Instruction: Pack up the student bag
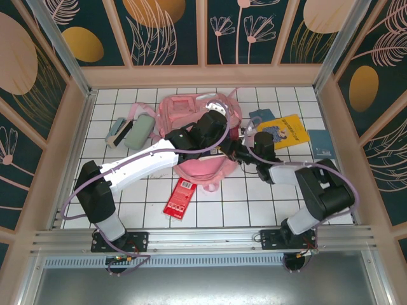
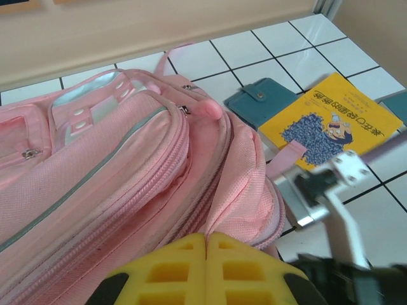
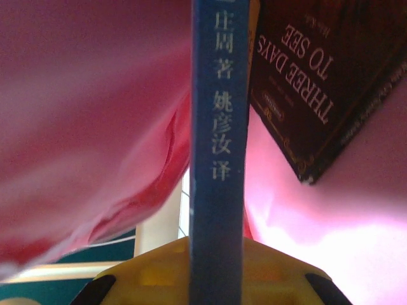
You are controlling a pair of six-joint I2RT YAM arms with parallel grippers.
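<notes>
Right gripper [image 3: 216,253]: jaws narrow, clamped on the spine of a blue book [image 3: 217,127], which stands upright. The book sits in the mouth of the student bag [image 3: 76,114], with pink fabric on both sides. A dark book [image 3: 324,76] is inside, to its right.

Left gripper [image 2: 205,244]: jaws pressed together, low over the bag's top. Cannot tell whether it pinches fabric.

The bag lies mid-back on the tiled table [image 1: 146,210], front pockets up.

Step, as judged: inserting a book. The next move calls for pushing it deeper alongside the dark book, then letting go. A yellow book [image 2: 331,124] and a teal wallet [image 2: 254,101] lie just beside the bag, not yet packed.
</notes>
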